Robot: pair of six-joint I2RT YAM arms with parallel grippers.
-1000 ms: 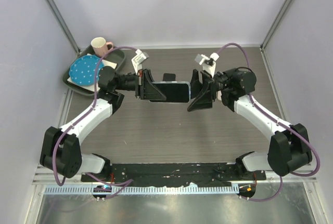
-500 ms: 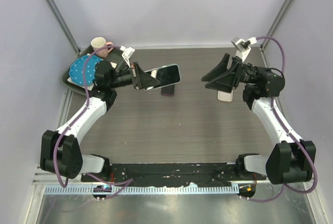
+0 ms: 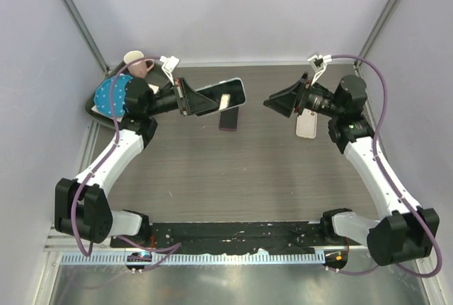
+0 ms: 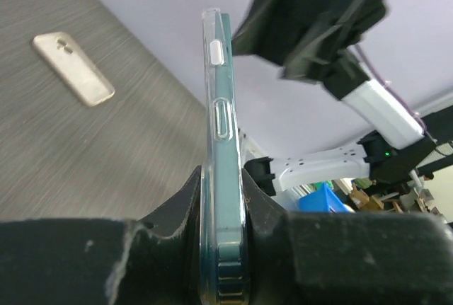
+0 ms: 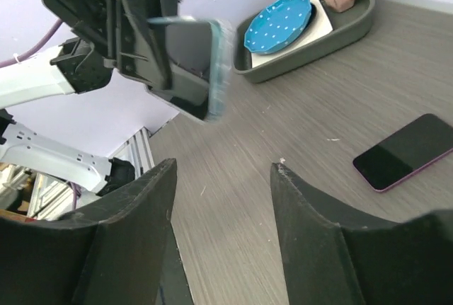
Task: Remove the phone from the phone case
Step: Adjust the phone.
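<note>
My left gripper [image 3: 200, 100] is shut on a teal phone in a clear case [image 3: 229, 93] and holds it tilted in the air above the table's back middle. In the left wrist view the cased phone [image 4: 220, 107] stands edge-on between my jaws [image 4: 221, 181], its side buttons showing. My right gripper [image 3: 277, 103] is open and empty, off to the right of the phone and apart from it. In the right wrist view my open gripper [image 5: 223, 185] faces the held phone [image 5: 199, 61] across a gap.
A dark phone [image 3: 228, 119] lies flat on the table under the held one, also in the right wrist view [image 5: 406, 151]. A gold phone [image 3: 306, 127] lies under my right wrist. A grey tray [image 3: 96, 109] holds a blue dotted plate [image 3: 113, 95] and a pink mug [image 3: 136, 63] at back left.
A second ago both grippers were at the phone mid-table. My right gripper has drawn away to the right, open. My left gripper has carried the phone back and left, tilting it.
</note>
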